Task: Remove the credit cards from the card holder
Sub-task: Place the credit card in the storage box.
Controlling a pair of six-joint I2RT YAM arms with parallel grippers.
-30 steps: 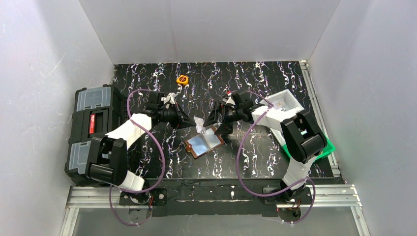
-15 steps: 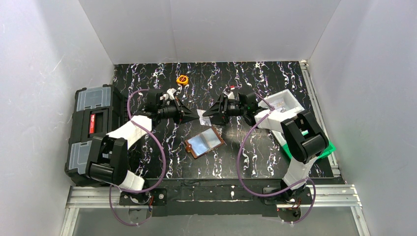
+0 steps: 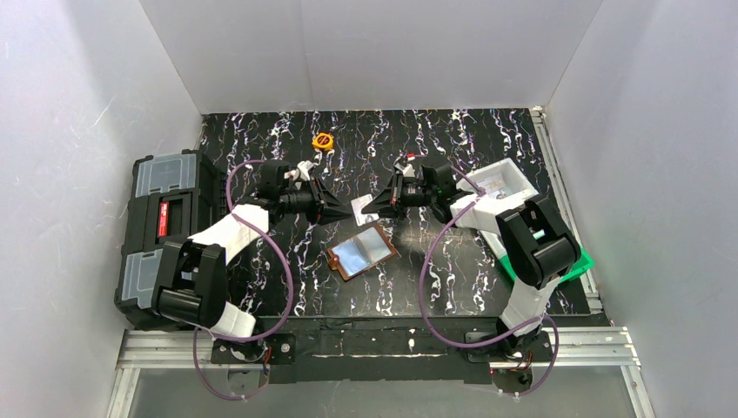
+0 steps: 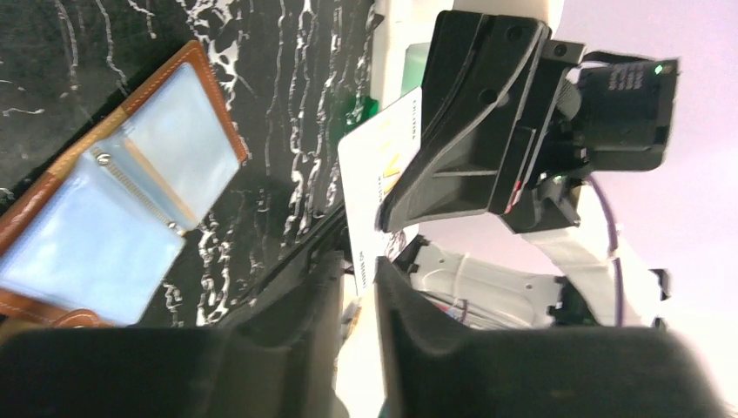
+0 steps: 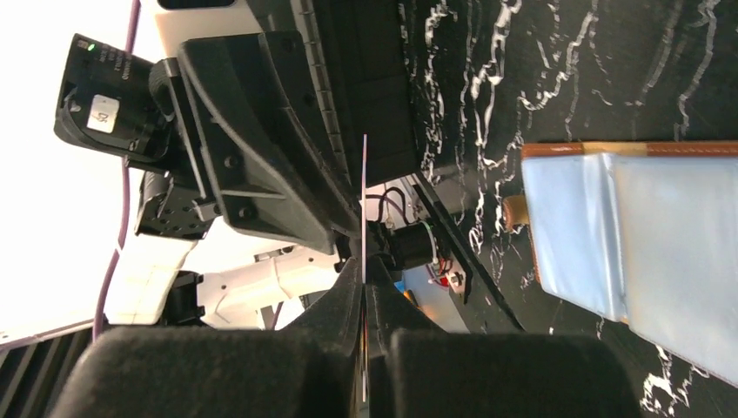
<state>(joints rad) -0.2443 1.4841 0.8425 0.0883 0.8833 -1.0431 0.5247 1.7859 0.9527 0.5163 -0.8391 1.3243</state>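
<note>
Above the middle of the table, the two arms met tip to tip over a white card held off the surface. The right gripper was clamped on the card, which showed edge-on between its closed fingers in the right wrist view. The left gripper had the card's other end in the slot between its fingers, with a narrow gap showing. It was opening and not pinching the card. Just nearer the arms' bases, the holder lay open and flat on the table, pale blue pockets facing up, apart from both grippers. A toolbox stood at the table's left edge, a green bin at the right and a small orange disc toward the back.
</note>
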